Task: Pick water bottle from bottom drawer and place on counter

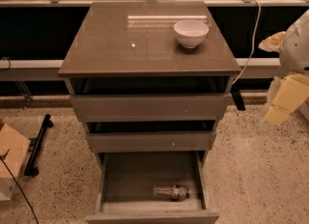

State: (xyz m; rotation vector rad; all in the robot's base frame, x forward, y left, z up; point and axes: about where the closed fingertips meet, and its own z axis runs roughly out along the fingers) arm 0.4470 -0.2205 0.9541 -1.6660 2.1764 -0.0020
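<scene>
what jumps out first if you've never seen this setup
The water bottle lies on its side in the open bottom drawer, near its front. A white bowl sits on the counter at back right, and the gripper hangs at the far right, apart from the counter.
</scene>
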